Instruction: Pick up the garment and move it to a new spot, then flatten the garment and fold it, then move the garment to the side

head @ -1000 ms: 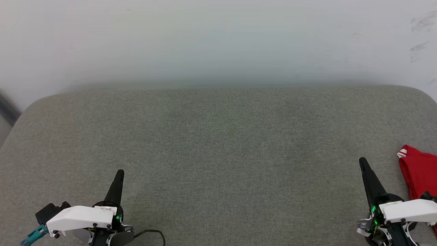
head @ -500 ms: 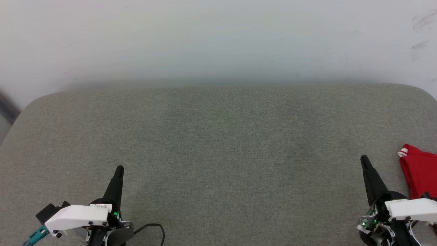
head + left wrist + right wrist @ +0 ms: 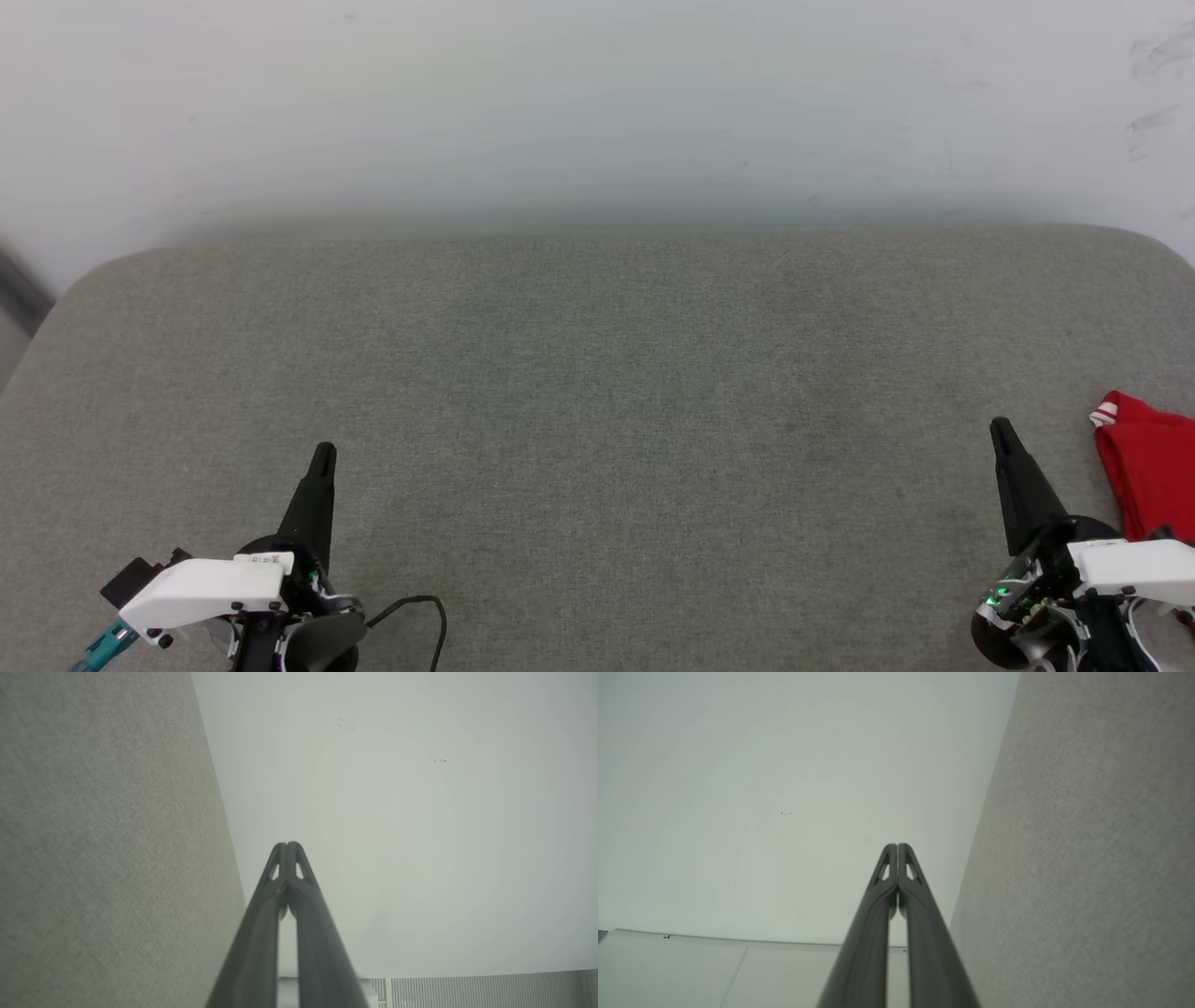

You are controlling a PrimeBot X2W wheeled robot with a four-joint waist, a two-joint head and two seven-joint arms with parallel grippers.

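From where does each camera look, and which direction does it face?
Head view: on the head, facing down at the padded surface and wall; left pincer, right pincer and garment show.
Left wrist view: on the left wrist, facing along its shut fingers toward the wall.
Right wrist view: on the right wrist, facing along its shut fingers toward the wall.
Both wrist views share the wall and padded surface.

My workspace reads as a bare lab or test room: a grey fabric-covered surface (image 3: 597, 392) against a plain white wall (image 3: 597, 103) with scuff marks (image 3: 1150, 119).
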